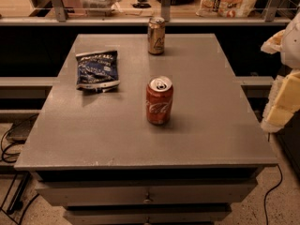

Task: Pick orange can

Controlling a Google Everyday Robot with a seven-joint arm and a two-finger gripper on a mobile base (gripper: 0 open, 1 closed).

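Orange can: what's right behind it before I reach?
Behind the orange can the table ends; a ledge with a metal post follows. The can hides the edge strip directly behind it. The gripper sits at the right, beside the table.

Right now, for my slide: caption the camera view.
Orange can at far edge of gray table, red cola can mid-table, blue chip bag left, claw at right edge.

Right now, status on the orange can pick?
Tool at right side, away from both cans. Orange can upright at table's far edge, untouched. Red cola can mid-table, nearer.
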